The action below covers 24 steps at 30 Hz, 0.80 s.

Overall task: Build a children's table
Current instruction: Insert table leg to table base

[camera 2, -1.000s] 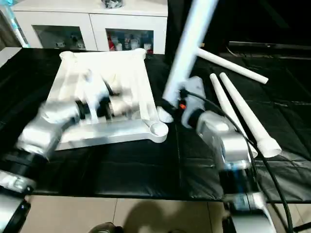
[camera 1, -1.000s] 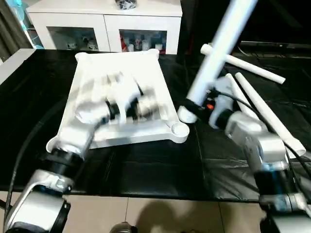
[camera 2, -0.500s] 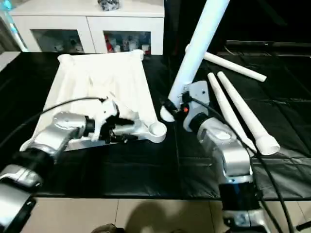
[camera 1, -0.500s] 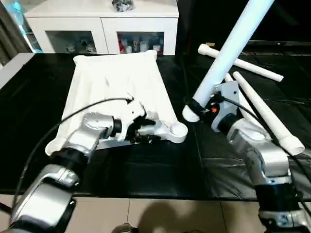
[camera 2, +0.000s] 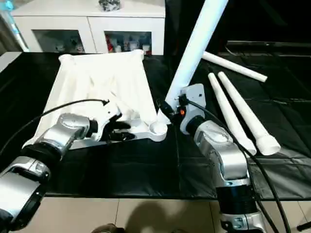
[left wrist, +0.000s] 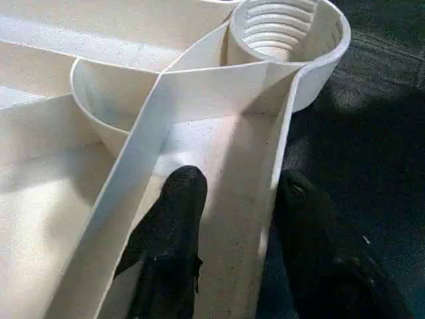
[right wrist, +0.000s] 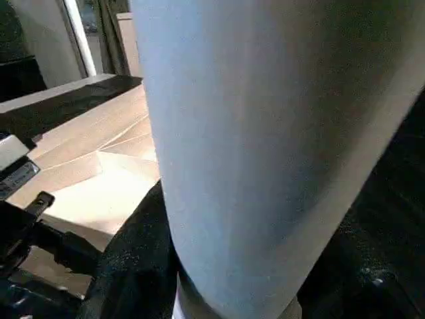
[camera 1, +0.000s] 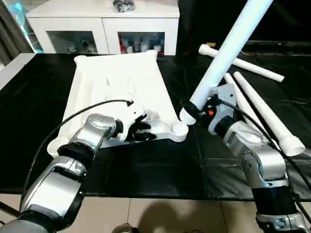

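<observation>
The white table top [camera 1: 116,82] lies ribbed side up on the black mat. My left gripper [camera 1: 141,131] is at its near edge beside the near right corner socket [camera 1: 179,129]. In the left wrist view its fingers [left wrist: 172,219] straddle the rim wall, one in the channel with a gap to the wall, the other outside against it; the threaded socket [left wrist: 279,26] is just beyond. My right gripper [camera 1: 197,108] is shut on a white leg [camera 1: 228,48], tilted steeply, its lower end [camera 1: 186,115] just right of that socket. That leg [right wrist: 265,133] sits between black fingers.
Three more white legs lie on the mat to the right: one crosswise at the back [camera 1: 243,65], two side by side [camera 1: 265,111] running toward the near right. A white cabinet with glass doors [camera 1: 102,24] stands behind the mat. Pale floor shows at the near edge.
My left gripper came down almost straight onto the top's near rim by the socket, and its fingers have narrowed. The held leg's lower end shifted slightly closer to the socket.
</observation>
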Available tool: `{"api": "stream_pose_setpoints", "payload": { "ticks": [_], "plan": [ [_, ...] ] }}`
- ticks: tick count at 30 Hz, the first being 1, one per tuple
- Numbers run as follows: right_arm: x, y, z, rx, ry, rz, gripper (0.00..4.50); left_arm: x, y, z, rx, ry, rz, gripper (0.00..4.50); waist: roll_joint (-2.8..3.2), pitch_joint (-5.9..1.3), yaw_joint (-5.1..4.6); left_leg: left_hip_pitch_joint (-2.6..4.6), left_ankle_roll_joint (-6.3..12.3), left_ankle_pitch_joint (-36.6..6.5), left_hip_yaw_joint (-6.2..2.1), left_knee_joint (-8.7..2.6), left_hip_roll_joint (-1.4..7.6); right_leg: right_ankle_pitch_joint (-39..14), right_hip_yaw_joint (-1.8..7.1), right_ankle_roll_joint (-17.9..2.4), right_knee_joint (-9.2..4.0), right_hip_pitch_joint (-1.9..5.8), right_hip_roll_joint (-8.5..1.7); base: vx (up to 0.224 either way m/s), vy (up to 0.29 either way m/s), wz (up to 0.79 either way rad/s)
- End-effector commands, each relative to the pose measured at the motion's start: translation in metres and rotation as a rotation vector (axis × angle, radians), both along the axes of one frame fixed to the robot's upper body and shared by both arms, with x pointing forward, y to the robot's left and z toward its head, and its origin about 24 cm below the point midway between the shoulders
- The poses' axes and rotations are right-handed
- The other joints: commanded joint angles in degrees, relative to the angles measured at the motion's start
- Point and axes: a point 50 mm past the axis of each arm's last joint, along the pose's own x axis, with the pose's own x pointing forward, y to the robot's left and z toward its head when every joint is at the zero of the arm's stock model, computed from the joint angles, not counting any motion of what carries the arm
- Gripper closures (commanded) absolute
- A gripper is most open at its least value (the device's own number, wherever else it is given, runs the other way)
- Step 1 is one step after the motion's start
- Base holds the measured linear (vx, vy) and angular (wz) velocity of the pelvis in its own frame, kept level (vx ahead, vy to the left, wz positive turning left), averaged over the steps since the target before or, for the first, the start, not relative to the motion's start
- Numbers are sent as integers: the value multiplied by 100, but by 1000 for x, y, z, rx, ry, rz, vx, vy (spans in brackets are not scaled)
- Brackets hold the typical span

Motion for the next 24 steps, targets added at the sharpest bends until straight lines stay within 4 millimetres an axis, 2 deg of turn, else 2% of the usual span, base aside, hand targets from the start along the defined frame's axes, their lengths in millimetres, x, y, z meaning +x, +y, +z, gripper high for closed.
{"api": "stream_pose_setpoints", "payload": {
  "ticks": [1, 3, 5, 9, 11, 14, 18, 22, 24],
  "plan": [
    [-1, 3, 6, 3, -24, 9, 257, 4, 4, 5, 15, -10, 15, 293, 57, -434, -14, 189, -147, -1678, -181, -475, 362, -1413, 305, -1146, -466, 275, -558, 0, 0, 0],
    [-1, 3, 7, 2, -24, 10, 257, 5, 3, 5, 14, -9, 16, 296, 52, -434, -14, 190, -149, -1689, -180, -477, 367, -1410, 309, -1150, -469, 275, -560, 0, 0, 0],
    [-1, 3, 7, 0, -23, 14, 257, 6, 3, 7, 4, -1, 19, 329, 51, -430, -15, 190, -152, -1727, -184, -479, 363, -1486, 306, -1147, -472, 280, -568, 0, 0, 0],
    [-1, 4, 6, -15, -18, 43, 257, 6, 2, 7, -10, 15, 22, 348, 54, -430, -18, 187, -137, -1711, -183, -478, 364, -1474, 305, -1158, -474, 283, -566, 0, 0, 0],
    [-2, 6, 4, -29, -14, 73, 257, 6, 3, 6, -16, 25, 31, 376, 52, -430, -17, 183, -122, -1689, -185, -479, 367, -1435, 307, -1164, -471, 287, -566, 0, 0, 0],
    [-3, 8, 0, -74, -5, 140, 257, 6, 3, 5, -18, 43, 41, 389, 42, -426, -13, 182, -97, -1700, -181, -475, 367, -1462, 310, -1174, -479, 291, -572, 0, 0, 0],
    [1, 5, -4, -100, 6, 159, 257, 4, 0, 2, -43, 88, 74, 419, 38, -435, -27, 170, -49, -1580, -176, -461, 373, -1294, 304, -1272, -457, 301, -574, 0, 0, 0],
    [4, 0, -9, -136, 20, 173, 257, -4, -8, -4, -39, 130, 30, 438, -2, -442, -39, 142, 52, -1366, -171, -445, 373, -1098, 299, -1364, -436, 336, -589, 0, 0, 0],
    [7, -4, -12, -166, 25, 179, 257, -12, -19, -7, -43, 136, -27, 444, -5, -438, -48, 147, 97, -1293, -160, -436, 385, -1108, 301, -1394, -447, 321, -590, 0, 0, 0]
  ]
}}
